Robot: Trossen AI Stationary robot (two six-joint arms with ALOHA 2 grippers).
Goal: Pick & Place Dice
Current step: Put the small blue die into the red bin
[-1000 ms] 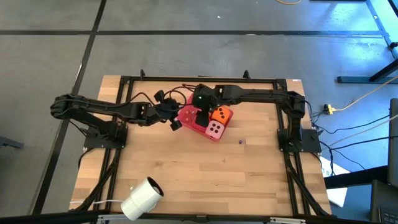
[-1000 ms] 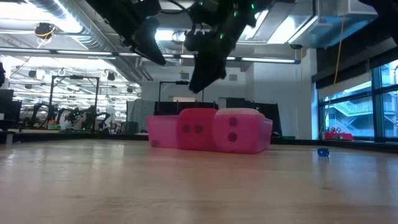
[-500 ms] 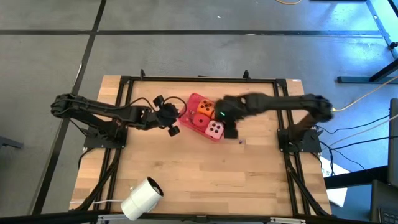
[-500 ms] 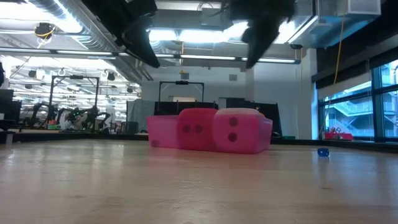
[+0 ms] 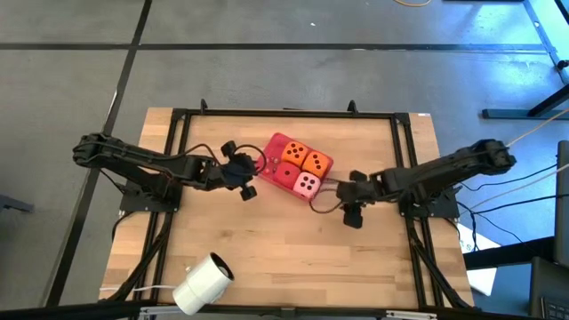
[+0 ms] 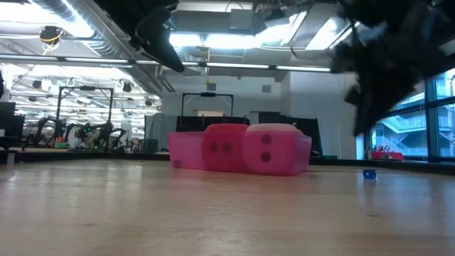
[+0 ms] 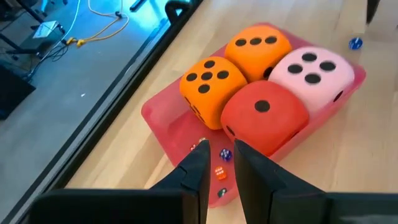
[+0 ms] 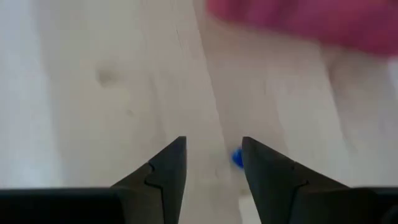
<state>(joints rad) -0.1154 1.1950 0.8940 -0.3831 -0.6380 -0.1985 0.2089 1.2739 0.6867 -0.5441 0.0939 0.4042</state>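
Observation:
Four dice sit in a flat red tray at the table's middle: two orange, one red and one pink. Each rests on its underside on the tray floor, packed against its neighbours. My left gripper hovers just left of the tray's edge, its fingers a narrow gap apart with nothing between them. My right gripper is open over bare wood to the right of the tray, near a tiny blue bead.
Several tiny coloured beads lie on the tray floor by my left fingertips. A white roll lies near the table's front left edge. A black frame runs round the table. Bare wood lies in front of the tray.
My right gripper has swept away from above the tray, toward the table's right and near edges, and has come lower. With it gone, both orange dice and the red one show in the tray. The dice and the tray have not moved.

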